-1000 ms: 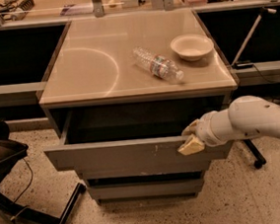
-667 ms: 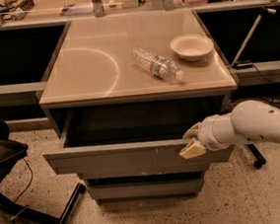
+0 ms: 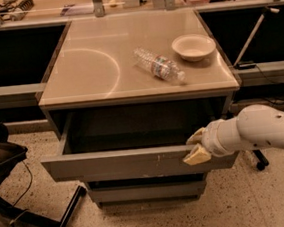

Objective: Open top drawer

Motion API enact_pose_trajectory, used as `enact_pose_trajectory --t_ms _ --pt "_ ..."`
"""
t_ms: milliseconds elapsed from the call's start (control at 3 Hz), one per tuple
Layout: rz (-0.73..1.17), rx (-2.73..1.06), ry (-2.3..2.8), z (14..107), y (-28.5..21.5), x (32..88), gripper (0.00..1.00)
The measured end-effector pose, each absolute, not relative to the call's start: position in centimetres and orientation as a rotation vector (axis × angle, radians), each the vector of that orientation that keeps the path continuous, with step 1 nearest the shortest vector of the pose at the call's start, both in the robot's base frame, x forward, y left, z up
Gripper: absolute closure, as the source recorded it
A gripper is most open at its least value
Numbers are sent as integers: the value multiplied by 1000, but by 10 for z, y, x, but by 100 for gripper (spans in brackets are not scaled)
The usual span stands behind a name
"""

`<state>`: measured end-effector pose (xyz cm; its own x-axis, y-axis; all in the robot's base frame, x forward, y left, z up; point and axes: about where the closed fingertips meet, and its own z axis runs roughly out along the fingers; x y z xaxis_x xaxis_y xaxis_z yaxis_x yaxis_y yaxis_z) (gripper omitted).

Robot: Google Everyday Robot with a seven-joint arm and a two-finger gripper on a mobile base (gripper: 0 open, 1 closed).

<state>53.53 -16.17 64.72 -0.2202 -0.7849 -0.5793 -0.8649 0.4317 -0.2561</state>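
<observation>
Camera view shows my pincer pinching the front lip of the top drawer, which runs off to its left and sits well out already, so I'd pull straight back and level, since this off-centre grip could rack it.

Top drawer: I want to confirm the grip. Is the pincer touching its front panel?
Touching. The camera view shows the pincer straddling the top drawer front panel near its right end, one finger on each side.
</observation>
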Motion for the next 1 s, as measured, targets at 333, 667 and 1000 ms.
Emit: enact_pose_trajectory --t_ms 333,667,1000 --pt "158 -1385 2036 648 -161 534 100" --pt "154 -1383 2026 647 -164 522 100" --pt "153 -1382 2025 648 -164 521 100"
